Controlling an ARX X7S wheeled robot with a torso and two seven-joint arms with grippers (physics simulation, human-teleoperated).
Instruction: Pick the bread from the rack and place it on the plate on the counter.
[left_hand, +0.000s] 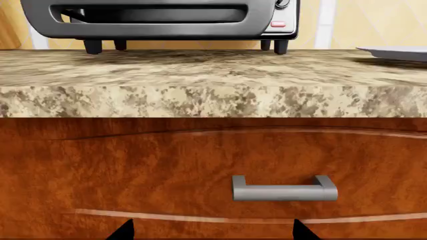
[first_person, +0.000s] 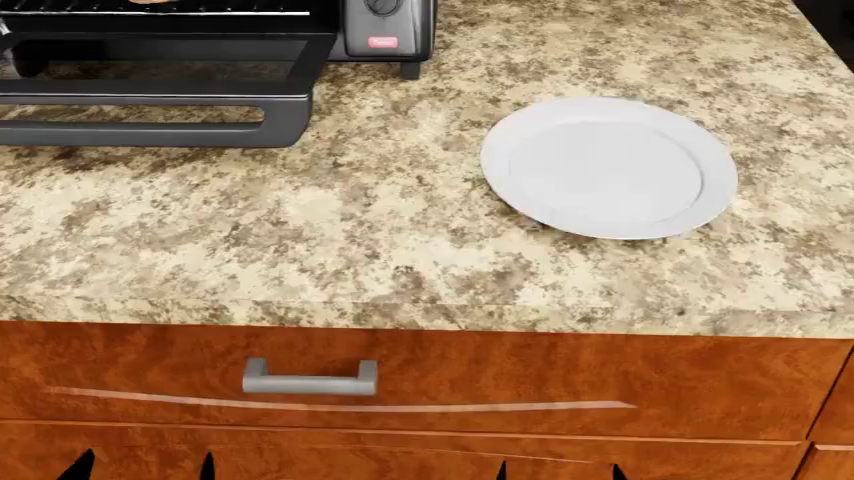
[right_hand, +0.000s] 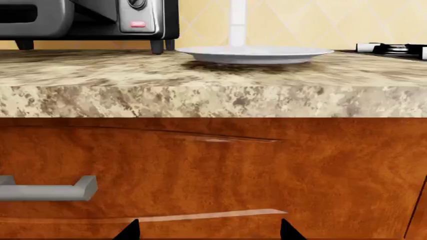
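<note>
While both arms hang low in front of the drawers, only dark fingertips show: the left gripper (first_person: 144, 465) and right gripper (first_person: 561, 470) each have their two tips spread apart, holding nothing, below the grey handle (first_person: 310, 378). Up on the counter (first_person: 334, 250) the white plate (first_person: 609, 166) lies bare, right of the toaster oven (first_person: 214, 60). A sliver of the bread (first_person: 150, 2) shows on the rack (first_person: 187, 8) at the head view's top edge.

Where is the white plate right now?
In the head view the plate sits empty on the counter, toward the right side, just right of the toaster oven and above the drawer handle's level.
</note>
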